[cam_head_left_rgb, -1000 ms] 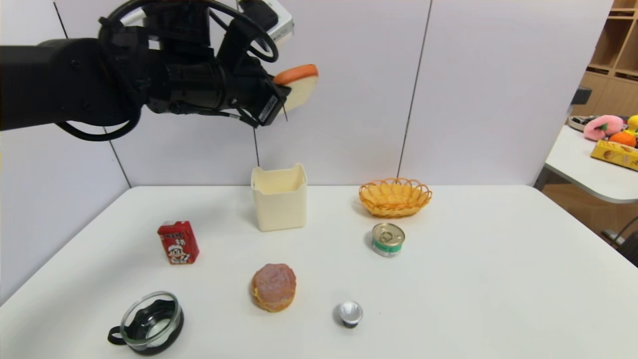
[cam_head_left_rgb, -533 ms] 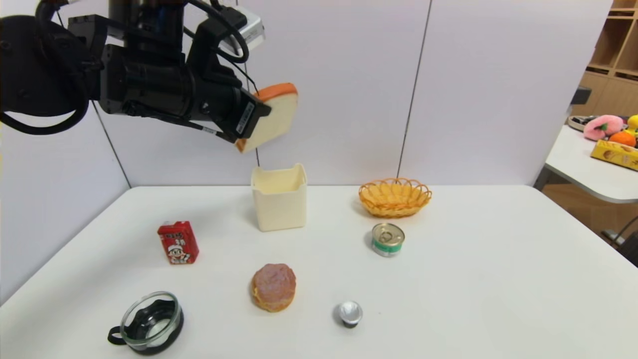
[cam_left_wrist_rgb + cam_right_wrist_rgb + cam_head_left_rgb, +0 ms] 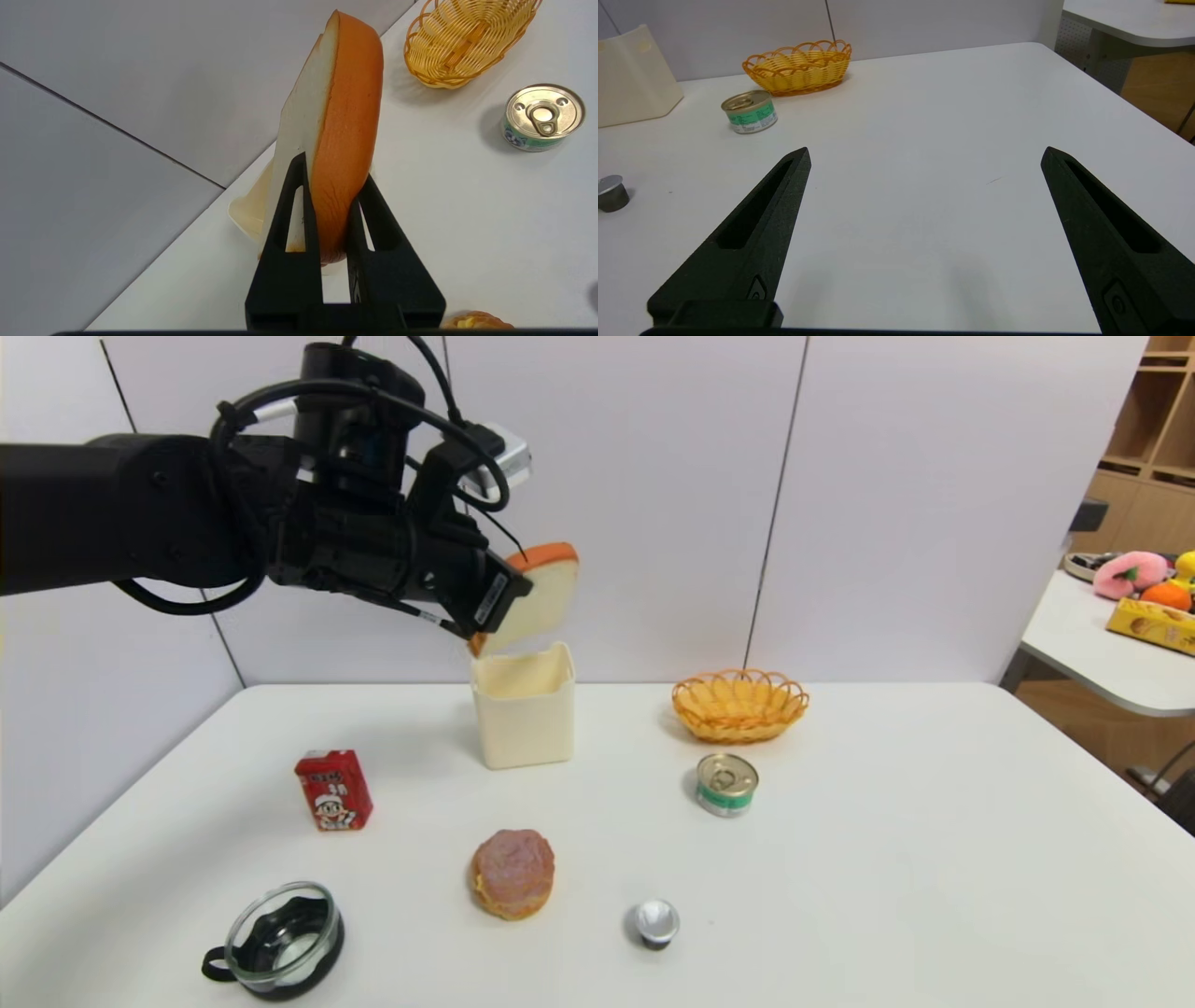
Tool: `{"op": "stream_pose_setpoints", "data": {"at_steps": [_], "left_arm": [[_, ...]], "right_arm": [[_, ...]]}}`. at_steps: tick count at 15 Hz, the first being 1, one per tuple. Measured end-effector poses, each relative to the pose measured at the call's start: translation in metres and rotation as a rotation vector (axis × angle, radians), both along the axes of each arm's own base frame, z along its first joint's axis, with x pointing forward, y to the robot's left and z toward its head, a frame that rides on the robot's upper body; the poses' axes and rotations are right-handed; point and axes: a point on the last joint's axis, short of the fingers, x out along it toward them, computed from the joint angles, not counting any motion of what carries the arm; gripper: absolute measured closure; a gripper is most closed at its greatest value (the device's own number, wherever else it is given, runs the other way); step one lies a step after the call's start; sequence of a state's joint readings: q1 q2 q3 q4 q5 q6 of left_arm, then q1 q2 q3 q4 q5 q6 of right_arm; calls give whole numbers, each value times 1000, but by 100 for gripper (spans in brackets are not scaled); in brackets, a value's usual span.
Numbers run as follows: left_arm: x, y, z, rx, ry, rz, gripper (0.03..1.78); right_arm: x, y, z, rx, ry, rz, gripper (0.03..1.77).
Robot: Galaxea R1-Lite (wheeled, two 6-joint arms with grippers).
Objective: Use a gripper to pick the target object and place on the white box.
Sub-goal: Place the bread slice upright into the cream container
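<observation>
White table (image 3: 887,859) before grey wall panels; left jaws clamp toast (image 3: 540,595), right jaws spread empty.

Pale panelled wall (image 3: 653,476), wooden shelving (image 3: 1153,420) (far right), white side table (image 3: 1083,653)

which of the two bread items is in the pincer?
The toast slice, pale face and orange crust, clamped in the left pincer above the white box. The round bun lies untouched on the table.

Toast slice (image 3: 540,597), cream face and orange-brown crust, pinched on edge in left hand (image 3: 509,602), tilted. White box (image 3: 524,707), open-topped and upright on tabletop (image 3: 887,821), directly below hand.
</observation>
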State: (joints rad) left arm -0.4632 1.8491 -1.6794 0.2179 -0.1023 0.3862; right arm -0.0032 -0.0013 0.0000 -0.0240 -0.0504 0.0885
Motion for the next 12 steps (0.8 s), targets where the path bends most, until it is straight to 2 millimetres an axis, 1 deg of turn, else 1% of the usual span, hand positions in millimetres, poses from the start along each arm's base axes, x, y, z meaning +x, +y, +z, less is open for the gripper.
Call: {"op": "stream_pose_setpoints", "data": {"at_steps": [4, 12], "left_arm": [[9, -3, -19, -6, 59, 17, 160], [28, -10, -36, -11, 55, 22, 160]], "right_arm": [[0, 0, 0, 0, 0, 0, 9], [0, 0, 0, 0, 0, 0, 9]]}}
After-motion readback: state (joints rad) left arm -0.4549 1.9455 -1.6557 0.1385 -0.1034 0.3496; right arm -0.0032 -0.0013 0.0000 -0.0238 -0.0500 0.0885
